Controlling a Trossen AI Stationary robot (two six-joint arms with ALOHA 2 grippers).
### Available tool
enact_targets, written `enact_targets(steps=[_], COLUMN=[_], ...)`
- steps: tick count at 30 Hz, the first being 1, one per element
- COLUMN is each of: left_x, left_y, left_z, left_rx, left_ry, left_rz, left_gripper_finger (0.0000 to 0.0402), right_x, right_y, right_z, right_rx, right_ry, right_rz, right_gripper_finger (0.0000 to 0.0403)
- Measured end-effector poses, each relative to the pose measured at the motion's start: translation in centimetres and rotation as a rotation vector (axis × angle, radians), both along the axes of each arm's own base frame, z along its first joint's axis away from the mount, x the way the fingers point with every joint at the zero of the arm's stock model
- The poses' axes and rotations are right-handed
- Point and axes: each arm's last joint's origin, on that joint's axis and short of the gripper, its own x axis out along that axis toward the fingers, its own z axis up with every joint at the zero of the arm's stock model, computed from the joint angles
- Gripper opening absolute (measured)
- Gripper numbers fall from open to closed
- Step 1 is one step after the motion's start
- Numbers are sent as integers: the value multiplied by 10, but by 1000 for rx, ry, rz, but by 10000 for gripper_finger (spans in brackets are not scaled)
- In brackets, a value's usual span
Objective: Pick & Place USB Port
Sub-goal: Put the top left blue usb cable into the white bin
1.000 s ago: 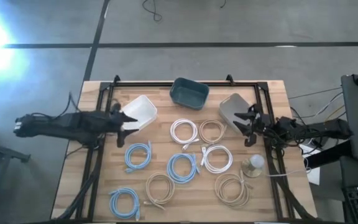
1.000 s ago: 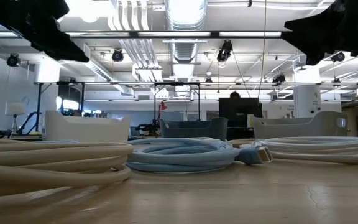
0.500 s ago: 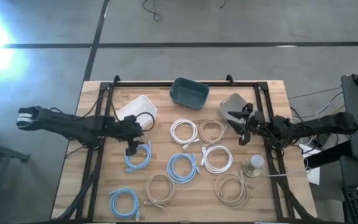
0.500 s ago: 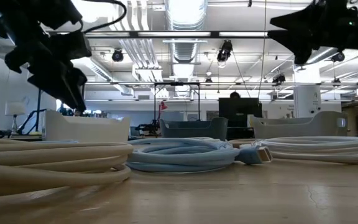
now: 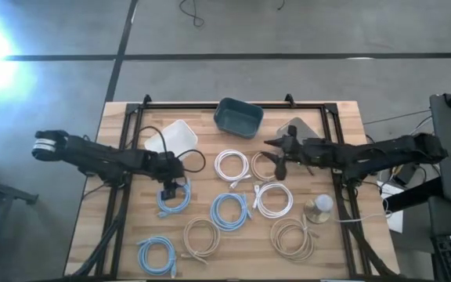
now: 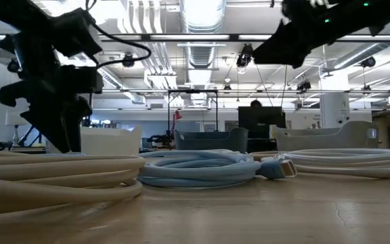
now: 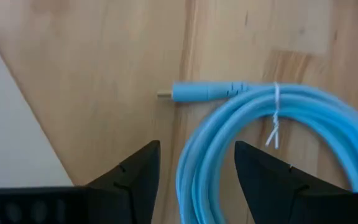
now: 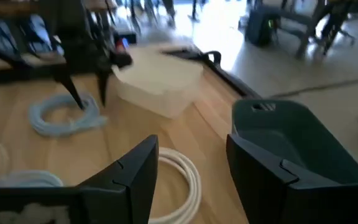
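Several coiled USB cables, blue, white and beige, lie flat on the wooden table. My left gripper (image 5: 171,186) is low over the far rim of a light blue coil (image 5: 174,198). In the left wrist view it (image 7: 194,180) is open, with one finger on each side of the coil's strands (image 7: 197,155). The coil's plug (image 7: 188,93) lies just ahead, and I cannot tell whether the fingers touch the cable. My right gripper (image 5: 276,157) hangs open above a beige coil (image 5: 267,167). In its wrist view it (image 8: 188,186) faces a white coil (image 8: 185,177).
Three bins stand along the far side: white (image 5: 177,137), dark teal (image 5: 238,117), and grey (image 5: 297,131), partly under my right arm. Other coils fill the middle and near table (image 5: 230,210), (image 5: 272,200). A round pale object (image 5: 319,207) sits near the right rail.
My left gripper moved from over the white bin toward the near edge and down, ending at the blue coil. My right gripper travelled from the grey bin toward the table's left, ending above the beige coil. No cable has moved.
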Motion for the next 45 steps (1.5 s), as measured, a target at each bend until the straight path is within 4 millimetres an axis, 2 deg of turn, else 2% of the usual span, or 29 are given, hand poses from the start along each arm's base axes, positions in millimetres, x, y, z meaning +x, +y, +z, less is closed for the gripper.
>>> enact_targets(steps=[7,12,15,21,23,28,31,34,38,45], left_x=[5,8,8,11,13,22,29,33,30,25], left_y=[0,-1,-1,-2,-3,-6,-6,-4,3,20], left_z=[-14,-21,-22,-13,-6,17,38,59,86,121], left_rx=[1,2,-8,-40,-48,4,67,187,426,709], left_ry=[71,105,114,69,39,-50,-115,-124,-43,77], left_rz=[-2,-19,-15,-11,-24,-51,-73,-75,-61,36], left_gripper_finger=[199,185,149,46,28,29,39,44,39,42], right_x=[34,61,76,103,110,126,135,141,146,148], right_y=[-18,-31,-34,-37,-38,-40,-41,-42,-42,-43], right_z=[-15,-17,-18,-19,-23,-30,-34,-36,-36,-31], right_rx=[103,92,72,81,96,114,119,116,107,103], right_ry=[271,347,388,480,535,667,724,748,758,748], right_rz=[-49,-56,-43,-33,-23,-21,-21,-16,-8,-5], right_gripper_finger=[187,187,187,187,187,187,187,187,187,187])
